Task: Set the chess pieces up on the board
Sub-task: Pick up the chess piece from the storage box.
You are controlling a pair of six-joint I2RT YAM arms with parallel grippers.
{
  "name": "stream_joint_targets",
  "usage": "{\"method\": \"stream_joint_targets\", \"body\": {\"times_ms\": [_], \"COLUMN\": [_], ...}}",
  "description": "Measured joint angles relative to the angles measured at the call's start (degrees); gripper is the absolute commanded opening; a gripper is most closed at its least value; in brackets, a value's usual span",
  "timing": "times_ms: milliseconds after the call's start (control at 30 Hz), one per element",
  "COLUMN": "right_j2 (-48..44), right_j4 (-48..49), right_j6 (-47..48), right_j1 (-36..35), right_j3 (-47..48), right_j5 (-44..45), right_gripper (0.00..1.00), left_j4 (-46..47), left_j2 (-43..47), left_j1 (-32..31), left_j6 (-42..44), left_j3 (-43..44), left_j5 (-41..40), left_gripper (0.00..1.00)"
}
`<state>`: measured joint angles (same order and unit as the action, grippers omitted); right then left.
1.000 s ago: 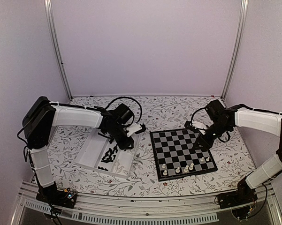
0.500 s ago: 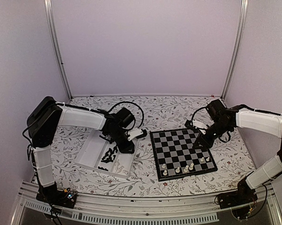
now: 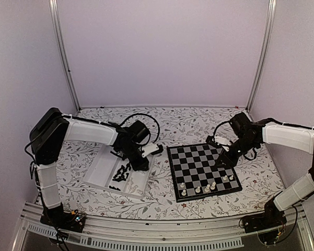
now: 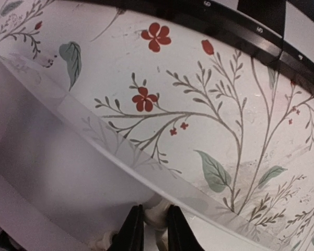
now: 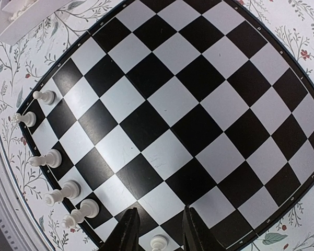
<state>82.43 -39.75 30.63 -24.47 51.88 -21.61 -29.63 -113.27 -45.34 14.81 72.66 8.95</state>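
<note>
The left gripper (image 4: 153, 224) is hanging low at the 3 o'clock side of the clear tray (image 3: 101, 168), the side nearest the board. Its jaws are standing only a sliver apart and seem to be pinching a white piece (image 4: 155, 213) just inside the tray wall, though the wrist view is cropping it at the bottom, so firm contact is not certain. A heap of black pieces (image 3: 122, 173) is lying at the tray's 6 o'clock end.

Further right, the board (image 3: 197, 161) is lying flat on the table (image 3: 172, 124), well apart from the tray. A short row of white pieces (image 3: 207, 187) is standing along its 6 o'clock edge; the other squares are showing bare.

At the board's 3 o'clock edge the right gripper (image 5: 160, 219) is hovering with jaws part open and gripping nothing. One white figure (image 5: 158, 242) is standing on its square below them, touched by neither.

I am reading the step as a pick from the tray on the left, with the right arm's placement done and the task still early. Next, the left arm is needing a straight lift clear of the tray wall before carrying across. The right arm is already high enough that neither finger tips the standing figure.
</note>
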Motion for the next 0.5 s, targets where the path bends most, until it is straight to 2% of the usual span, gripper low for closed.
{"method": "stream_joint_targets", "body": {"times_ms": [267,500], "right_j2": [-0.09,-2.34], "right_j4": [-0.48,1.51], "right_j6": [0.04,-1.49], "right_j1": [0.00,0.02], "right_j3": [0.76,9.38], "right_j5": [-0.28,-3.17], "right_gripper": [0.30,0.31], "left_j4": [-1.66,-0.35], "left_j2": [3.85,14.21], "left_j1": [0.11,1.14], "left_j6": [-1.51,-4.90], "left_j3": [-3.17,-4.26], "left_j5": [-2.64,-1.62], "left_gripper": [0.09,0.09]}}
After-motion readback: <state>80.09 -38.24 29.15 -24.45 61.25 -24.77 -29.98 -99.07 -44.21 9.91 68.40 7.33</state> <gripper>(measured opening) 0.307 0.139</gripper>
